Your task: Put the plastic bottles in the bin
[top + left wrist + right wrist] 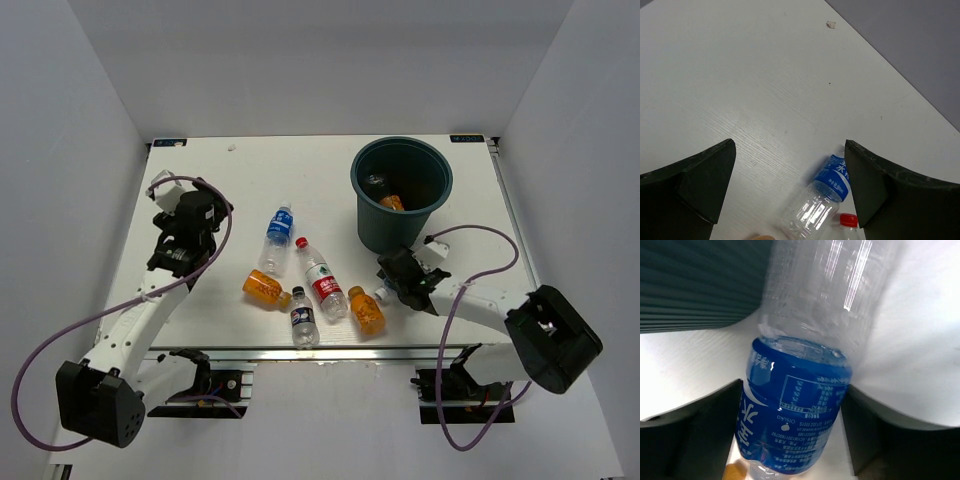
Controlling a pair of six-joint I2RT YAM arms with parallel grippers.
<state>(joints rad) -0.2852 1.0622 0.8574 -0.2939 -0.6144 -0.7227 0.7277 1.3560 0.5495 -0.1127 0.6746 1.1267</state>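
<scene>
Right now the right gripper [792,390] is closing on a clear blue-label bottle [792,425], just beside the dark teal bin [378,228], which holds an orange bottle [391,203]. The left gripper [790,185] hangs spread wide, grasping nothing, above the white table [740,75]; five loose bottles [320,280] lie between the arms.

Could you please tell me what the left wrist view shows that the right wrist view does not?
Left wrist only: the open left pincer, a loose blue-label bottle lying on the table, and a red cap. Right wrist only: the right pincer closing on a bottle, also blue-labelled, beside the bin. Both: the white table.
</scene>
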